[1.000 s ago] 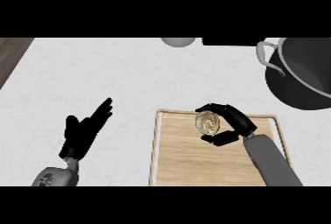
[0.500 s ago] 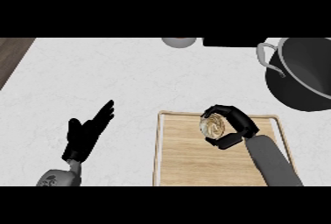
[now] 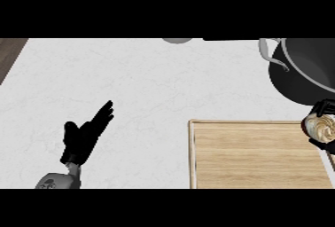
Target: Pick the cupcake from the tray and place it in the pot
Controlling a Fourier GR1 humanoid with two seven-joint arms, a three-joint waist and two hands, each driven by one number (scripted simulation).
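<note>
The right hand [image 3: 322,116] shows only at the right edge of the view, and part of it is cut off by that edge. Its black fingers are curled around the cupcake [image 3: 319,127], so the hand is holding it; the pale swirled top of the cupcake can be seen between the fingers. The cupcake sits over the far right corner of the tray [image 3: 255,155], close to the tray's far rim. I cannot tell if it touches the wood or is lifted above it.

The pot [image 3: 302,71] is dark and round, and it stands at the far right of the counter [image 3: 131,88], just beyond the tray. One metal handle [image 3: 270,52] points to the left of its rim. The cupcake is near the pot but outside it, on the near side of the pot's wall.

The left hand [image 3: 83,137] is at the near left, well apart from the tray. Its fingers are straight and point to the far right, and it holds nothing. It rests above the white counter.

A small grey round thing [image 3: 177,40] is cut by the far edge of the view.
</note>
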